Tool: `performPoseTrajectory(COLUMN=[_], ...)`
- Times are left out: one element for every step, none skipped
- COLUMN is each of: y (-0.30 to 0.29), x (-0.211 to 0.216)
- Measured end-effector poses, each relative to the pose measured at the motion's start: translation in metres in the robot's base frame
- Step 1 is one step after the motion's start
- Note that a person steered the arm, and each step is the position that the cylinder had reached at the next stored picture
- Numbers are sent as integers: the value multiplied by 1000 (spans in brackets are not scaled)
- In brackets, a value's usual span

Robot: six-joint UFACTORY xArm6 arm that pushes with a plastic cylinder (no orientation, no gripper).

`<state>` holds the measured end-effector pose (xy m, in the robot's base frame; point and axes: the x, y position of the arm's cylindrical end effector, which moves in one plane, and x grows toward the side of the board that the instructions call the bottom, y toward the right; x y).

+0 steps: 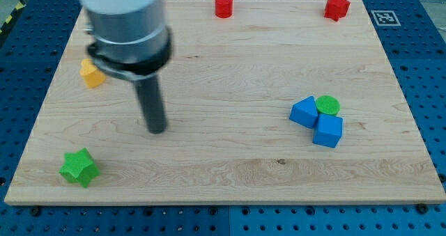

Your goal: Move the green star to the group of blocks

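Note:
The green star (78,167) lies near the board's bottom left corner. The group sits at the view's right: a blue triangular block (304,112), a green cylinder (328,105) and a blue cube (328,131), touching one another. My tip (157,129) rests on the board left of centre, above and to the right of the green star, about a hundred pixels from it and far left of the group.
A yellow block (90,74) sits at the left, partly behind the arm's body (129,27). A red cylinder (224,5) and a red block (336,7) stand along the top edge. The wooden board (230,173) lies on a blue perforated table.

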<state>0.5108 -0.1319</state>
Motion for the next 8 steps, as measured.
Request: performPoseTrajectory(y=[-72,-139,-173,-172,-172,-172,-156,-117], x=[-4,-4,16,42,101,102,95,89])
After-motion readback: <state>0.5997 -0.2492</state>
